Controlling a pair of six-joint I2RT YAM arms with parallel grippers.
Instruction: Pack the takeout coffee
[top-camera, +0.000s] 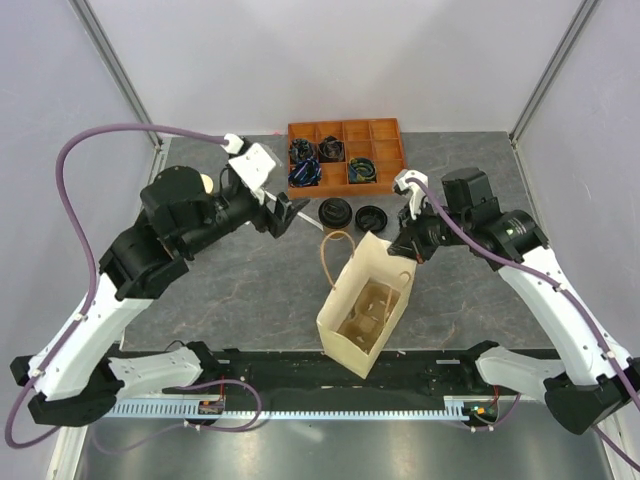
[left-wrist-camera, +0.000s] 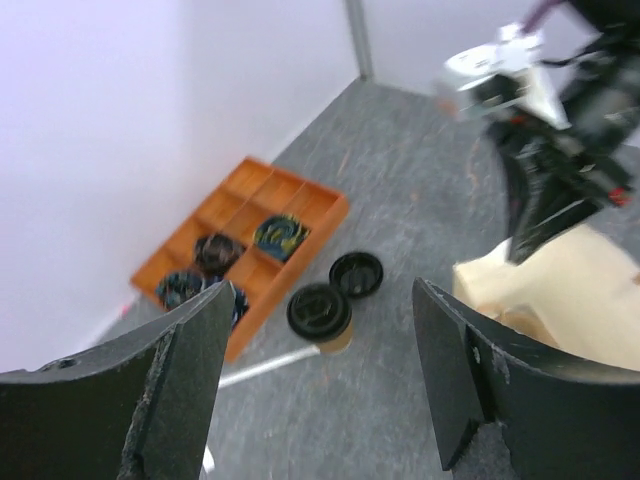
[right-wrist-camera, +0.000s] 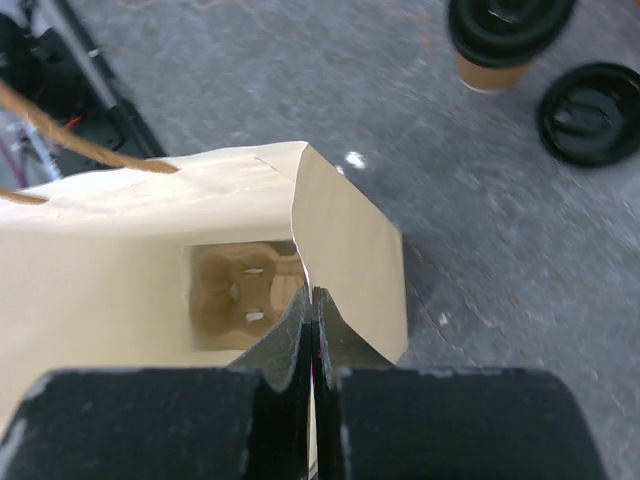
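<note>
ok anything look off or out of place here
A loose black lid lies flat on the table beside the coffee, with no cup under it. The bag sits at an angle, its rim pinched in the right pincer. No spill or damage shows.

Orange tray (top-camera: 384, 131), loose lid (top-camera: 370, 217), paper bag (top-camera: 342, 292)
</note>
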